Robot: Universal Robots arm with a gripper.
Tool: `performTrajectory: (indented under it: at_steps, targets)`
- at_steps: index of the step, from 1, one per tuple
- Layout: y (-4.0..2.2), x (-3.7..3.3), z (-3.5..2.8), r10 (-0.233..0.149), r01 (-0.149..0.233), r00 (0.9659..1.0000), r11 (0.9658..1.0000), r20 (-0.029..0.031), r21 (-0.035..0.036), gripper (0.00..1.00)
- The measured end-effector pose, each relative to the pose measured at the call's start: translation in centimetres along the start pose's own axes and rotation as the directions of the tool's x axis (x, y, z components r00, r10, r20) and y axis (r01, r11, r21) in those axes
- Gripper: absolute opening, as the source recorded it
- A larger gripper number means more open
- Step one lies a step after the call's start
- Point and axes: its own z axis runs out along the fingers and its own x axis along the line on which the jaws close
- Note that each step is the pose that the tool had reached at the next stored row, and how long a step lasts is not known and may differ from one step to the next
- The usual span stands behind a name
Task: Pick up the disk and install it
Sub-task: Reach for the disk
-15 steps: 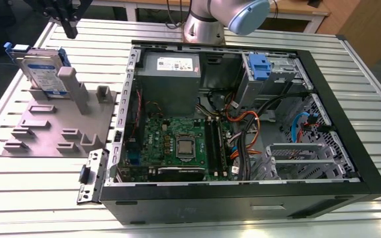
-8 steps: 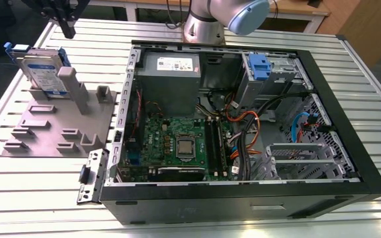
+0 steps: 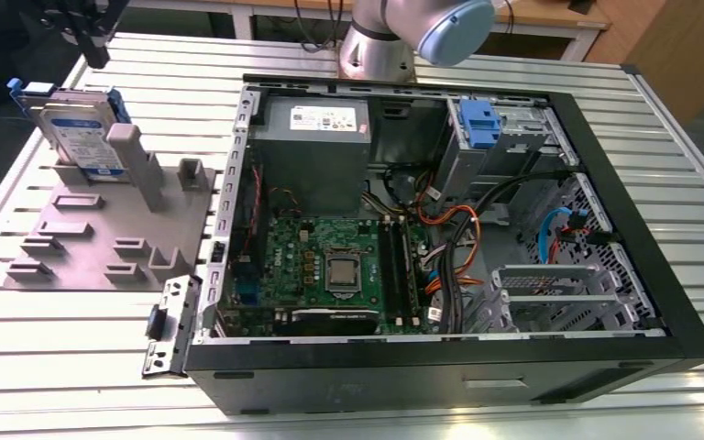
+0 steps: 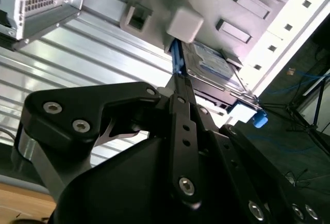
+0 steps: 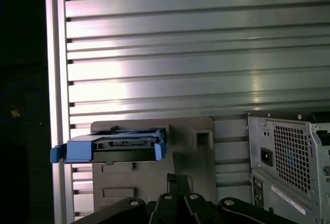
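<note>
The disk (image 3: 73, 128) is a flat silver hard drive with a white-and-blue label, clasped by blue plastic rails. It stands on edge in a slot of the grey fixture (image 3: 83, 243) at ten o'clock in the exterior view, with a taller grey post (image 3: 128, 156) just beside it at its four o'clock. In the first wrist view the disk (image 5: 124, 149) shows edge-on, with blue rails framing a dark end face. The gripper (image 3: 95, 57) hangs just above the disk at its twelve o'clock, apart from it, its jaws drawn narrow together and holding nothing; in the second wrist view the gripper (image 4: 174, 79) points toward one blue rail. The edge of the slatted table (image 3: 10, 312) runs close to the fixture at its nine o'clock. The open computer case (image 3: 450, 367) stands just beside the fixture at three o'clock. Bare slats lie at the fixture's six o'clock. Inside the case, the drive cage (image 3: 511, 137) sits at one o'clock and the power supply (image 3: 315, 147) at eleven
</note>
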Motion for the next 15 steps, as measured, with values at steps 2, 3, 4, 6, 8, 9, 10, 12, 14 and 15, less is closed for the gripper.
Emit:
performTrajectory:
  at_steps: [2,3,4,6,8,9,10,12,14,15]
  targets:
    - [0.10,0.90,0.09,0.000,0.000,1.0000,1.0000,0.0001,-0.0001,0.11]
    - [0.15,1.35,0.13,0.000,0.000,1.0000,1.0000,0.0000,0.0000,0.11]
    - [0.19,1.85,0.20,0.000,0.000,1.0000,1.0000,0.0001,-0.0001,0.11]
    - [0.26,2.76,0.31,0.000,0.000,1.0000,1.0000,0.0001,-0.0001,0.11]
    - [0.31,3.64,0.44,0.000,0.000,1.0000,1.0000,0.0000,0.0000,0.11]
    - [0.32,4.09,0.50,0.000,0.000,1.0000,1.0000,0.0001,0.0000,0.11]
    - [0.34,4.59,0.56,0.000,0.000,1.0000,1.0000,0.0001,0.0000,0.11]
    - [0.35,5.49,0.64,0.000,0.000,1.0000,1.0000,0.0000,0.0000,0.11]
    - [0.31,6.37,0.71,0.000,0.000,1.0000,1.0000,0.0000,0.0000,0.11]
    - [0.29,6.77,0.75,0.000,0.000,1.0000,1.0000,0.0000,-0.0001,0.11]
